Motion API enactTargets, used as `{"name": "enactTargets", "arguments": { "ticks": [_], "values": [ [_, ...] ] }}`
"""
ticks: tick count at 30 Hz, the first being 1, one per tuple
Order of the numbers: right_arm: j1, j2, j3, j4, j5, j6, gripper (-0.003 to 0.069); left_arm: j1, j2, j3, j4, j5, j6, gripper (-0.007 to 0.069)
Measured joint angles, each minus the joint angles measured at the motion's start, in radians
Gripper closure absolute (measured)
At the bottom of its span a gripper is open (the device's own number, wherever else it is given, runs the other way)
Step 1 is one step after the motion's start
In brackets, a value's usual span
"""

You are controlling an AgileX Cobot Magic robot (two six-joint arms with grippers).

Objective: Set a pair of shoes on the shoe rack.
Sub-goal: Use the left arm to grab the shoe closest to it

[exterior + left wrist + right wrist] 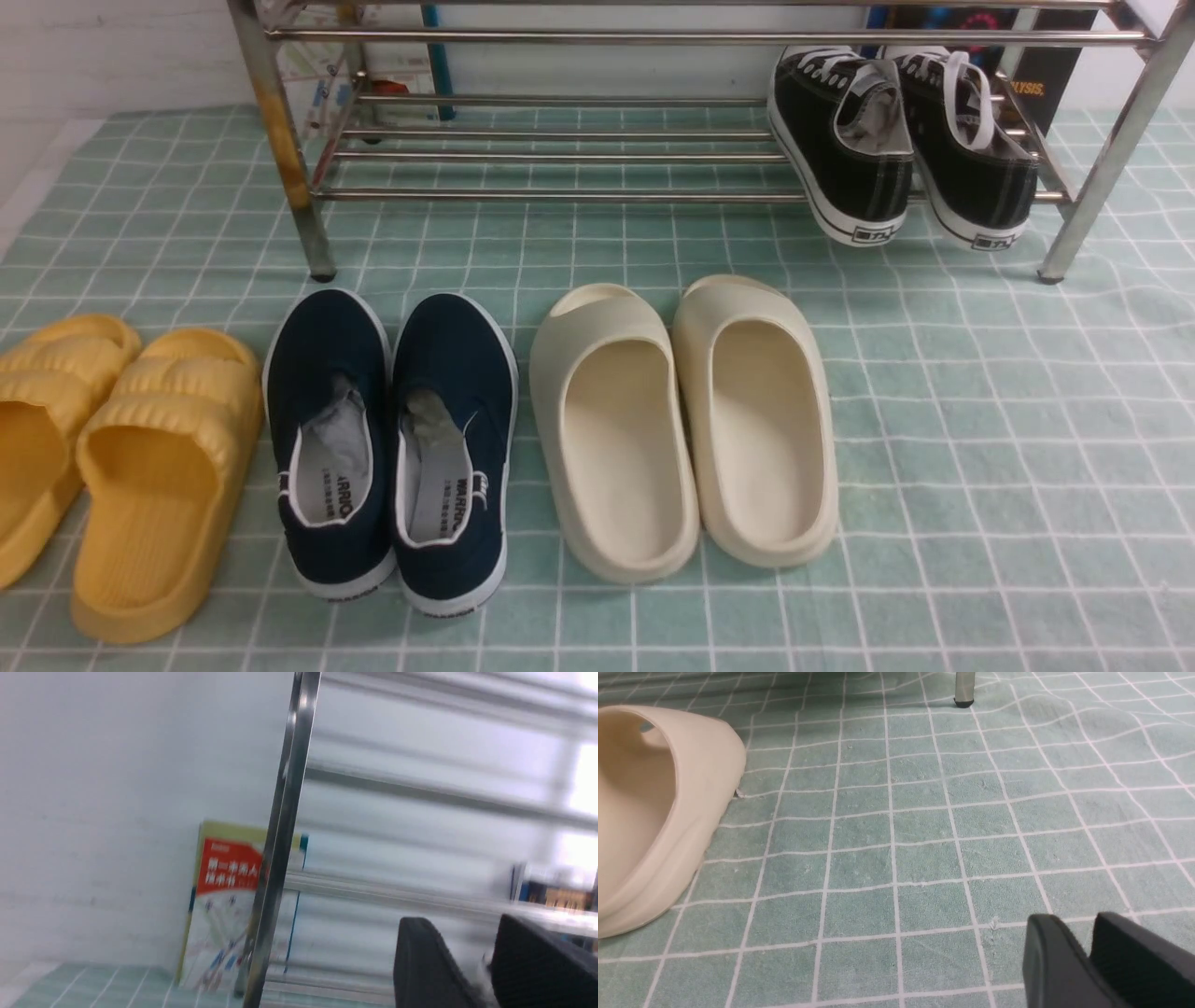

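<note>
Evidently, navy shoes (pixel 439 373) sit lower left.
Left hand (pixel 467 942) spread, right hand (pixel 1083 938) seemingly barely parted, both empty; pinch heel collars squarely.

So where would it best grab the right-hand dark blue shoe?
Probably the heel rim of the right-hand blue shoe, from above. The opening faces up and the heel points toward the robot, so it can pinch the back wall inside and out. Its partner crowds its left side, leaving little room there.

Yellow slides (pixel 159 467), cream slides (pixel 756 411) on checked cloth (pixel 980 420) — black sneakers (pixel 868 159) beyond.
</note>
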Motion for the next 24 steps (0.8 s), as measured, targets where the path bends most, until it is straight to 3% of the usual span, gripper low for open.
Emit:
{"name": "enactTargets", "arguments": {
  "ticks": [3, 6, 10, 12, 15, 24],
  "values": [
    [0.000, 0.000, 0.000, 0.000, 0.000, 0.000, 0.0484, 0.000, 0.000, 0.000, -0.003, -0.172, -0.156, 0.0391],
    [0.000, 0.000, 0.000, 0.000, 0.000, 0.000, 0.0482, 0.000, 0.000, -0.050, -0.001, -0.212, -0.226, 0.0428],
    [0.000, 0.000, 0.000, 0.000, 0.000, 0.000, 0.0475, 0.000, 0.003, -0.259, 0.019, 0.027, -0.249, 0.0566],
    [0.000, 0.000, 0.000, 0.000, 0.000, 0.000, 0.0475, 0.000, 0.047, -0.397, 0.020, 0.220, -0.249, 0.0638],
    [0.000, 0.000, 0.000, 0.000, 0.000, 0.000, 0.0475, 0.000, 0.166, -0.514, 0.028, 0.452, -0.246, 0.0638],
    [0.000, 0.000, 0.000, 0.000, 0.000, 0.000, 0.0463, 0.000, 0.636, -0.586, -0.027, 0.743, -0.242, 0.0638]
  ]
}}
